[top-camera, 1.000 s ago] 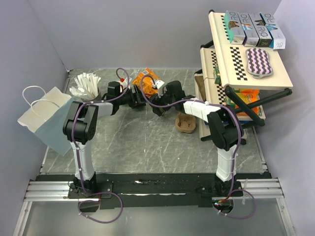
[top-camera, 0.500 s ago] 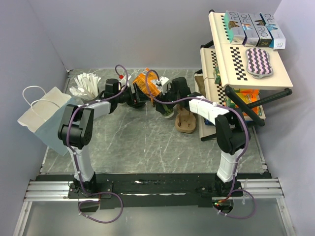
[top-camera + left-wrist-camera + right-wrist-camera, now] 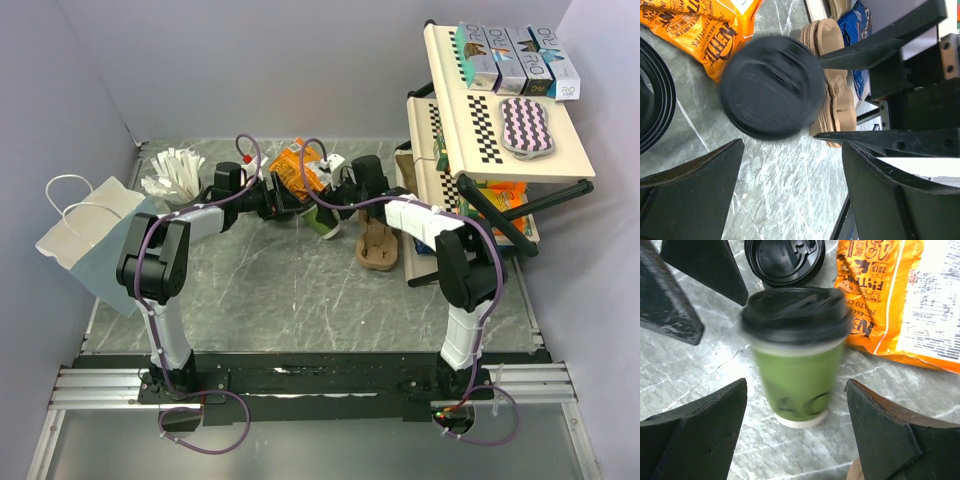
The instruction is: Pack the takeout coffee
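The takeout coffee point(image 3: 325, 222) is a green-and-white paper cup with a black lid. It seems to be tipped in the air between the two arms and is blurred in both wrist views. In the right wrist view the cup point(image 3: 797, 375) sits between the fingers of my open right gripper point(image 3: 796, 385), with a gap on each side. In the left wrist view its lid point(image 3: 772, 87) faces my open, empty left gripper point(image 3: 792, 145) from just ahead. In the top view the left gripper point(image 3: 296, 203) and the right gripper point(image 3: 335, 205) flank the cup.
A loose black lid point(image 3: 785, 260) lies beyond the cup. An orange snack bag point(image 3: 298, 165) lies behind. A stack of cardboard cup carriers point(image 3: 378, 248) sits beside the shelf rack point(image 3: 490, 150). A paper bag point(image 3: 95, 240) and a grey cup of white sticks point(image 3: 175, 172) are at the left.
The right gripper has risen a little and stands open. The cup has shifted a little to the left and tipped. The left gripper has barely moved.
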Controlling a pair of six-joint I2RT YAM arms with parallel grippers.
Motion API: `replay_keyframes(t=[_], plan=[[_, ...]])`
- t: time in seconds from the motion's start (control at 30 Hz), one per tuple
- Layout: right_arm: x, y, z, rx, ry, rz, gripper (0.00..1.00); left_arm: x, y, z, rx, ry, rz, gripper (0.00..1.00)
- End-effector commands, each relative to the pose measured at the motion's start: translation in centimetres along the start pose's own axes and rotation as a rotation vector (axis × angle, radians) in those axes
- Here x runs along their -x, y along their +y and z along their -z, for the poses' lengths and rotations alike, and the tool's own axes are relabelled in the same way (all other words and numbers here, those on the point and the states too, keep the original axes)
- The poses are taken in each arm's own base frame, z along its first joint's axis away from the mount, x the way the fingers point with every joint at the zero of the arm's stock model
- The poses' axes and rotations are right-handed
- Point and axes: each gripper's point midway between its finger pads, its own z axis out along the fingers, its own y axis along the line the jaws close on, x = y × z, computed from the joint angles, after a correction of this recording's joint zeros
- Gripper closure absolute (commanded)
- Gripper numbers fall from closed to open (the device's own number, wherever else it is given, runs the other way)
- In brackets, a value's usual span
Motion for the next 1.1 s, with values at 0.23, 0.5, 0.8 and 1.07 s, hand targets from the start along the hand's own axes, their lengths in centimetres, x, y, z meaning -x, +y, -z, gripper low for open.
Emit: replay_keyframes(t=[0.23, 0.5, 0.8, 1.07], plan=[[0.9, 0.2, -1.5, 0.065, -0.057, -0.006, 0.12, 0.9, -1.4, -0.1, -0.042, -0.013, -0.054, 0.14], [0.4, 0.2, -2.2, 0.094, -0.024, 0.054, 0.08, 0.8, -2.1, 1.1, -0.017, -0.018, -0.054, 0.14], [1.0, 3.5, 0.5, 0.246, -0.078, 0.184, 0.06, -0.7, -3.8, 4.9, 0.029, 0.000, -0.083, 0.14], [-0.2, 9.7, 5.7, 0.472, -0.072, 0.375, 0.00, -2.2, -3.5, 7.8, 0.067, 0.005, -0.083, 0.14]])
